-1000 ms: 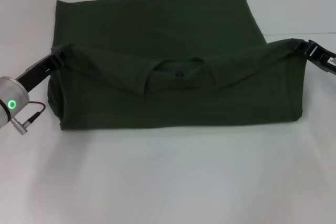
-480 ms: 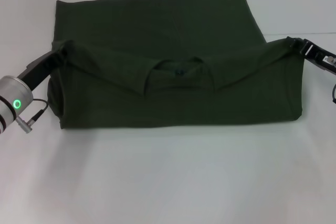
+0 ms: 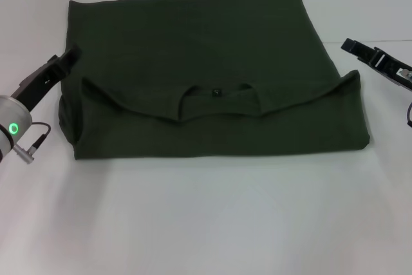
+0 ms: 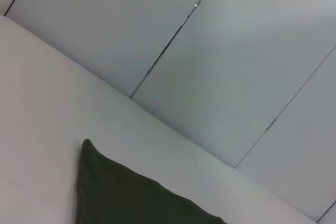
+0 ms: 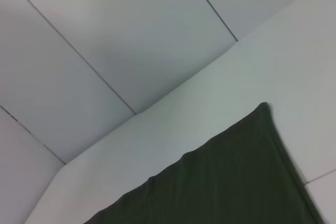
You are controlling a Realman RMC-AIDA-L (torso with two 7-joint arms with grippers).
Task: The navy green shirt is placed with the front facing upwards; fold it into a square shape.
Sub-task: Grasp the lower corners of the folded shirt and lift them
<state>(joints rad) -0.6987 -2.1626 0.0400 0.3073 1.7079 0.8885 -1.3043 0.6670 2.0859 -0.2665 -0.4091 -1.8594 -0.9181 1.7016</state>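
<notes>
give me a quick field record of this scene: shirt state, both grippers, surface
shirt: dark olive-green cotton T-shirt, lying flat, near part folded over so the neck opening sits mid-garment
left gripper: off the shirt's left edge, holding nothing
right gripper: off the shirt's right edge, holding nothing
surface: white table

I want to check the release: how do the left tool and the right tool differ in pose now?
The left tool is beside the navy green shirt at its left edge, its arm reaching up from the lower left. The right tool is off the shirt's right edge, its arm coming in from the right. Both are clear of the cloth and hold nothing.
</notes>
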